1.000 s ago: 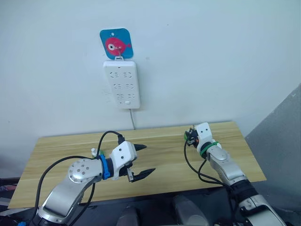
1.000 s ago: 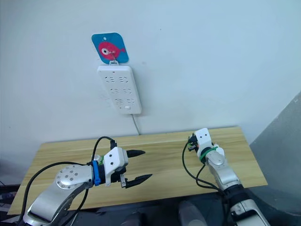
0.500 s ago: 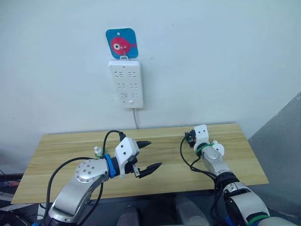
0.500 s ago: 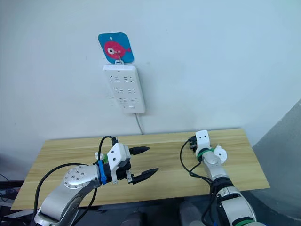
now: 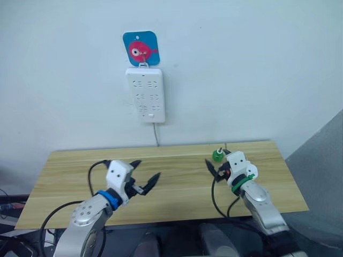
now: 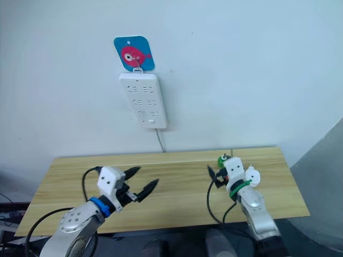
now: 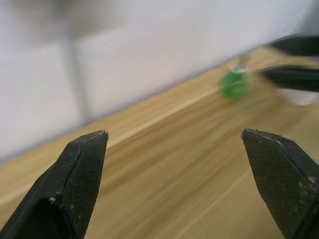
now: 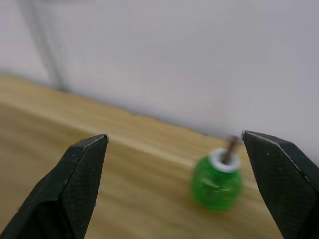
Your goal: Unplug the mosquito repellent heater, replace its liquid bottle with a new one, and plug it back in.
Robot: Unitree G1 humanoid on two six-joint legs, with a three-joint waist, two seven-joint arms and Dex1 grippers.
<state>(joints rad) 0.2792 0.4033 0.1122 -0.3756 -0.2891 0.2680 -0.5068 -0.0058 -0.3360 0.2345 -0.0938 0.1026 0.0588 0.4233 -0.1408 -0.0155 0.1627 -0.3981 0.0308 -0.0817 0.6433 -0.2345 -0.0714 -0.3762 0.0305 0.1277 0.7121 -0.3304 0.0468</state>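
Nearest the camera, the left claw [image 5: 143,176] hovers over the left-centre of the light wooden bench [image 5: 177,187], its two black fingers spread wide apart and gripping nothing, pointing toward the right side of the bench. The right claw [image 5: 213,169] sits above the right part of the bench, its fingers likewise released and empty, aimed toward the back edge. Just beyond the right claw's fingertips stands a small round green liquid bottle with a white collar and a dark wick [image 8: 218,181], upright on the bench near the rear edge; the claw is close to it but not touching. A small white rounded plastic piece [image 6: 253,176], which may be the mosquito repellent heater, shows just beside the right wrist on its outer side; whether it rests on the bench cannot be told. Behind the bench rises a plain white wall. On it hangs a tall white power strip [image 5: 145,95] with no plug in its sockets, its grey cord [image 5: 155,134] running down to the bench's back edge. Above the strip is a blue square hook plate with a pink fish picture [image 5: 141,48].
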